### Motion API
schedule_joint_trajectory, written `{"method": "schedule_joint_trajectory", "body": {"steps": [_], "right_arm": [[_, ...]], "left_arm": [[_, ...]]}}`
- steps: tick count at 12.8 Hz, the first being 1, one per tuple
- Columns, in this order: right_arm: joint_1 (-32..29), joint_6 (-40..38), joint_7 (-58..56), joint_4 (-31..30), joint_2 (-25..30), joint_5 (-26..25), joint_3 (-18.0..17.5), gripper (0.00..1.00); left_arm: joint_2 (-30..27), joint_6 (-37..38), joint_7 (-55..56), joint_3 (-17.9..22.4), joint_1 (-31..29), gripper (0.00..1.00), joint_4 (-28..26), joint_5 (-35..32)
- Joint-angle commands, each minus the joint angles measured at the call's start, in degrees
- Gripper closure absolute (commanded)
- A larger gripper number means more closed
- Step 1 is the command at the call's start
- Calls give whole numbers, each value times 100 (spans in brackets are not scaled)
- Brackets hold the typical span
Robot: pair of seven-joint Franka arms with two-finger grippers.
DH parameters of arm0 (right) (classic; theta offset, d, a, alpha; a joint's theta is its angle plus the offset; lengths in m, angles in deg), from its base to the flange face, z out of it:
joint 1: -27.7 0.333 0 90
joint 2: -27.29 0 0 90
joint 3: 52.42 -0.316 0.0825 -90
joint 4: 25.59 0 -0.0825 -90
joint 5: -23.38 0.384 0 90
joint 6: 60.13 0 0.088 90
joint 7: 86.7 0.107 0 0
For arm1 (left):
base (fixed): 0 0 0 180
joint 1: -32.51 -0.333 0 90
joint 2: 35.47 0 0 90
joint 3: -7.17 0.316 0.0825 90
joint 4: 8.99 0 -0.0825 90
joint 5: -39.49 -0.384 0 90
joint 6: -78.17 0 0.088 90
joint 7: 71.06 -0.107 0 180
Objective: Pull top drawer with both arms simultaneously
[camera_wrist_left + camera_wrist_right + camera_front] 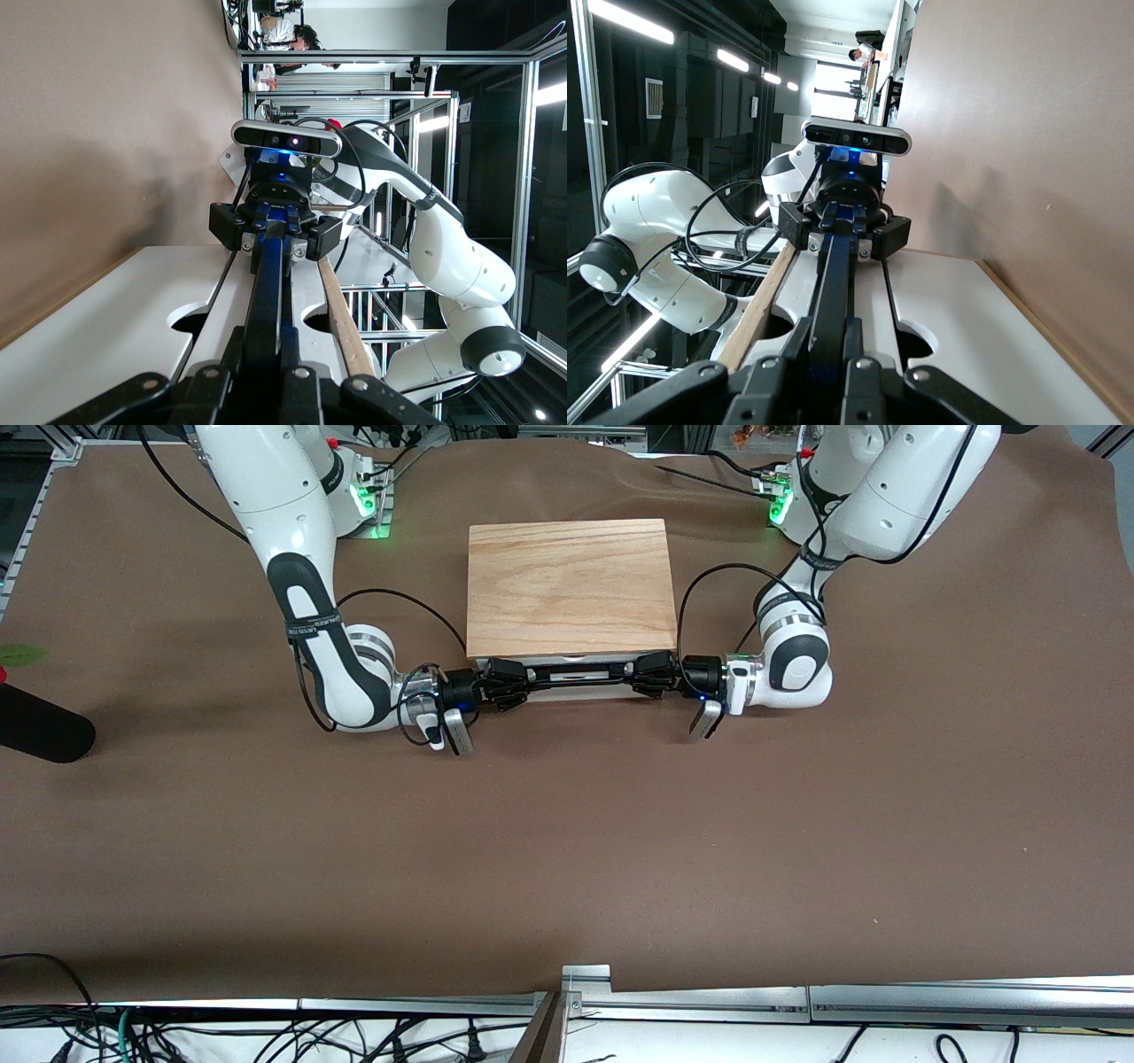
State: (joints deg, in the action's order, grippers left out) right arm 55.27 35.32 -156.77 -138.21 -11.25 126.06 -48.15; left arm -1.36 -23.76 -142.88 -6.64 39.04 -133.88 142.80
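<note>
The top drawer (576,691) shows its white front panel under the front edge of the box's wood-grain top slab (567,584). Its black wire handle (580,670) runs between both grippers. My right gripper (524,680) is shut on the handle's end toward the right arm's side. My left gripper (640,673) is shut on the other end. In the left wrist view my left gripper (266,332) clamps the handle bar (270,283), with the right gripper (275,232) at its other end. In the right wrist view my right gripper (827,323) clamps the bar (833,274), facing the left gripper (843,228).
The box's other plain white front panel (115,328) lies below the top drawer's panel (312,288), next to the brown table cover (567,850). A black object (40,728) lies at the right arm's end of the table. A metal rail (585,992) runs along the near edge.
</note>
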Motion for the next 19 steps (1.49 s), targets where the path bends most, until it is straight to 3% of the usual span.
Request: {"method": "schedule_joint_trajectory", "body": {"steps": [1, 12, 19], "right_arm": [[46, -124, -112, -67, 66, 68, 13, 100], [2, -18, -33, 170, -22, 244, 21, 100], [-199, 140, 564, 916, -267, 235, 65, 100]], "left_arm": [[-123, -55, -78, 1, -108, 100, -176, -13], [44, -99, 1221, 54, -134, 100, 166, -57], [140, -99, 2004, 194, -187, 100, 588, -390]]}}
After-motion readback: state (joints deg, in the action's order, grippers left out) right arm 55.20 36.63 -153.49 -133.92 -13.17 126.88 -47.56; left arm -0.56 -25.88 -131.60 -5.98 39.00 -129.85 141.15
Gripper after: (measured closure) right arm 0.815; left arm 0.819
